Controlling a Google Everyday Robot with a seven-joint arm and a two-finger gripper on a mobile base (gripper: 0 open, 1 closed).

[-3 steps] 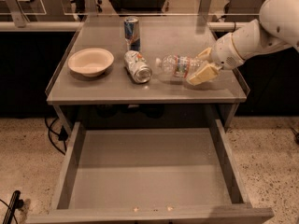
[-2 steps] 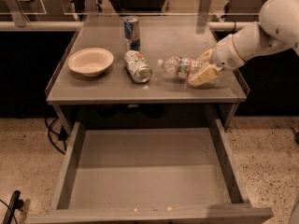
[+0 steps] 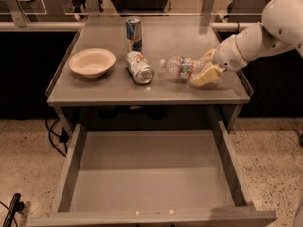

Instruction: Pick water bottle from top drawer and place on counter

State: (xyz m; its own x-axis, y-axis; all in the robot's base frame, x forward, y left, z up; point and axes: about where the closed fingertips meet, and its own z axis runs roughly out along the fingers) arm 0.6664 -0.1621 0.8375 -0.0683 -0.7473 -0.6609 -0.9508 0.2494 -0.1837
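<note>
1. Plastic lying on its side rolls. The water bottle (image 3: 177, 67) lies flat on the bench (image 3: 109, 86), toward the 3 o'clock side of the top, with its cap pointing to 9 o'clock.
2. Main risk: if you back the tool (image 3: 199, 71) out crooked, it drags or nudges the bottle. The axis runs 9 to 3, so the bottle would roll toward 6 or 12 o'clock.
3. A roll toward 6 o'clock takes it off the front edge into the open top drawer (image 3: 147, 174) directly below, and the placement is undone.
4. A shove along the axis sends the cap into the silver can (image 3: 140, 67), which is near at 9 o'clock of the bottle but not touching. That can is also on its side and would roll too.
5. Tool state: it sits at the bottle's base end, with the arm coming in from 2 o'clock. I can't tell whether it's clamped on the bottle or has let go, so assume contact.
6. Bottle look: small, clear and crinkled, with a white cap and a red-and-white label band mid-body. It's probably light and thin-walled, so it shifts at a slight touch.
7. The blue-and-silver can (image 3: 133, 31) stands upright at 12 o'clock and the bowl (image 3: 92, 62) is at 9 o'clock. Both are well apart, so low risk.
</note>
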